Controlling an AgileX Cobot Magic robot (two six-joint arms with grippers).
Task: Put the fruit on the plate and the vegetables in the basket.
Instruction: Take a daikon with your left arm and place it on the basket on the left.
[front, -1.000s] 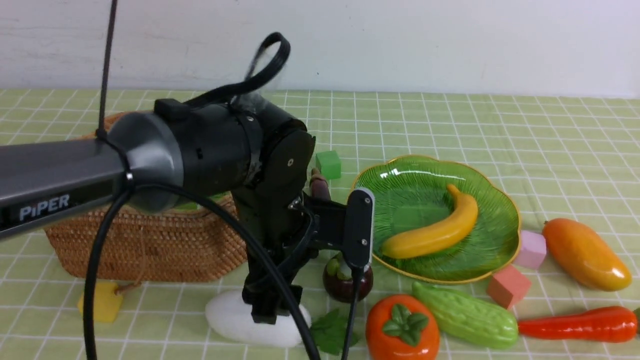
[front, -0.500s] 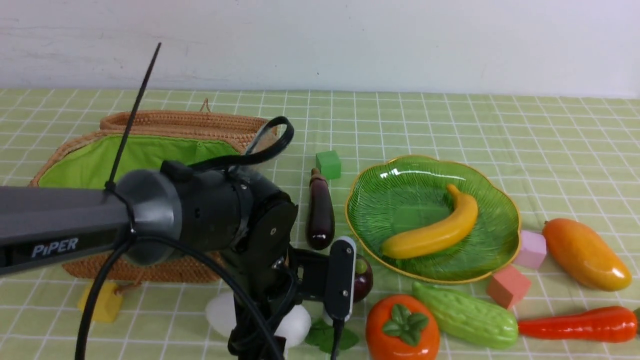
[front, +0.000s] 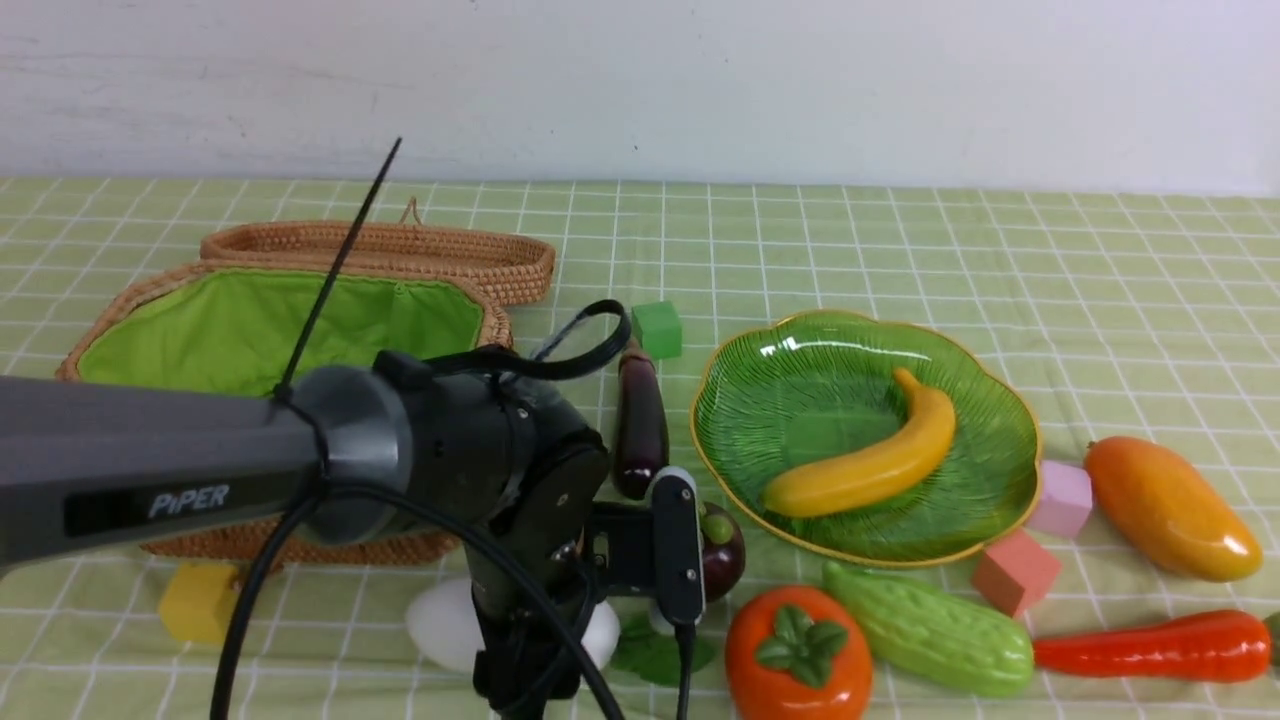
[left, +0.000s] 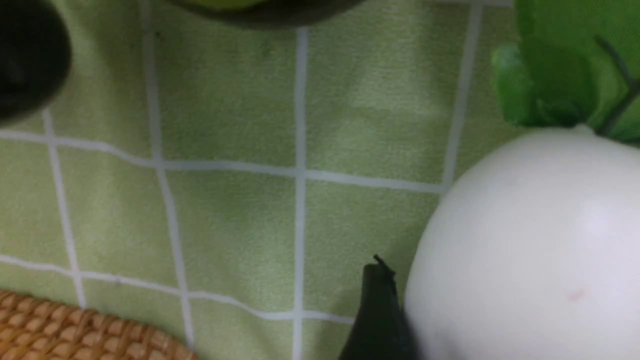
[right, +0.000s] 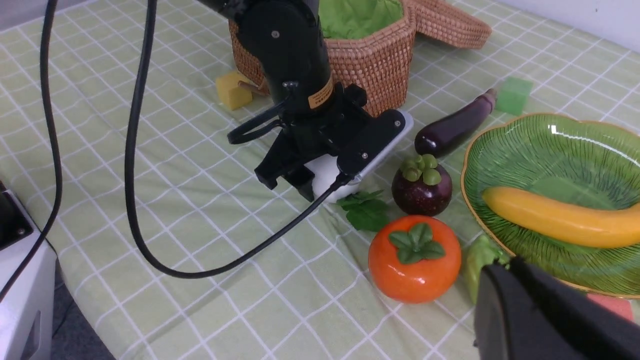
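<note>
Radish (front: 445, 625) lies beneath the down-bent left arm (front: 200, 470), its jaws spread wide astride it.

You're looking at glossy, smooth plastic — the banana (front: 880, 465), persimmon (front: 798, 655) and eggplant (front: 640, 425) all shine — while the basket (right: 370, 65) is rough woven wicker, cloth-lined, on a matt tablecloth (front: 1100, 260).

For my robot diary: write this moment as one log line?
left end effector: down over white radish with green leaves, grip unclear | right end effector: shut | glossy yellow banana: on green leaf-pattern plate
</note>
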